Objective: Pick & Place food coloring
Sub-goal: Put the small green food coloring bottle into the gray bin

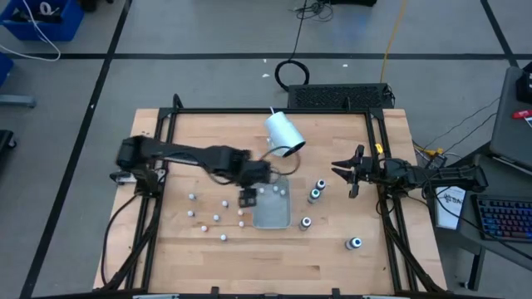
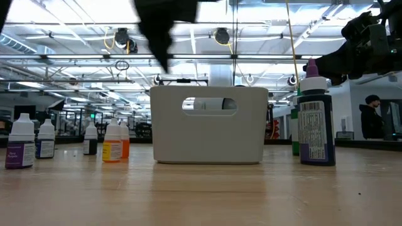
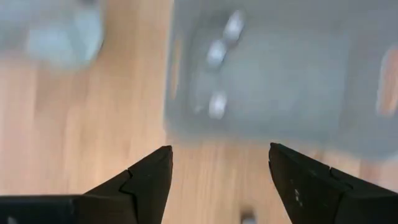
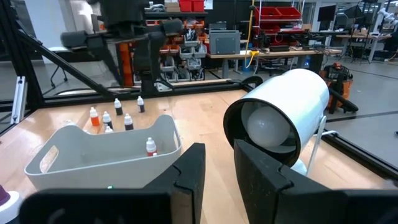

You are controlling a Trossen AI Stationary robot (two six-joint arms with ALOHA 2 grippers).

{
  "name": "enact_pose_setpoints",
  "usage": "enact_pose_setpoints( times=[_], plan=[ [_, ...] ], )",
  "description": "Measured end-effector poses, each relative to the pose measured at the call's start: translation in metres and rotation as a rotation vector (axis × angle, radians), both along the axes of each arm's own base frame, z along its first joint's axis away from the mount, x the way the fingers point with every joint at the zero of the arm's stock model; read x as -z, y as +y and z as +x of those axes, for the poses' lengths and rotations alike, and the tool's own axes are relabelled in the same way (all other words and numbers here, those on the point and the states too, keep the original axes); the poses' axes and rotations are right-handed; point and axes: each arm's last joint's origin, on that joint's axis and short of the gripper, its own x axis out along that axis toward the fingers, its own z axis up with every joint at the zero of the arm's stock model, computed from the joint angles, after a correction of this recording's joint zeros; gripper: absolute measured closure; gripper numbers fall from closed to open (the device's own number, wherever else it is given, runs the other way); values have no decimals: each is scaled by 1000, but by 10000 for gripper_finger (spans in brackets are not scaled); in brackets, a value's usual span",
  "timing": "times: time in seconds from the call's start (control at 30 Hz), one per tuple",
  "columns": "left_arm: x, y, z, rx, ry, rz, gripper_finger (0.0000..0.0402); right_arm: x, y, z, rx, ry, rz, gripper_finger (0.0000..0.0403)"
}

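Several tiny whitish food coloring bottles (image 1: pixel 216 218) stand upright on the wooden table, left of a grey rectangular tray (image 1: pixel 278 218). Three small bottles (image 3: pixel 216 53) lie or stand inside the tray. Four darker bottles with pale caps (image 1: pixel 316 192) stand to the tray's right; one (image 2: pixel 316 122) shows large in the low view. My left gripper (image 3: pixel 219 152) hangs open above the table by the tray's left edge (image 1: pixel 248 198), pointing steeply down, with nothing between its fingers. My right gripper (image 1: pixel 353 170) waits slightly open and level at the table's right side.
A large white cylinder (image 1: pixel 284 133) sits tilted on a stand behind the tray, close in front of my right gripper (image 4: pixel 219 163). Black frame rails run along the table's left and right sides. Bare wood lies along the near edge.
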Motion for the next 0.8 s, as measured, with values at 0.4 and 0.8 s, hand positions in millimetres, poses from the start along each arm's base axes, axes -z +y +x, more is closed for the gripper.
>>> enact_pose_setpoints(
  times=[0.4,0.8],
  plan=[
    [61,-4,-139,-774,107,-71,135,0,0,0,0,-1,0,325],
    [88,-2,-169,-1012,108,-113,135,0,0,0,0,0,0,325]
  ],
)
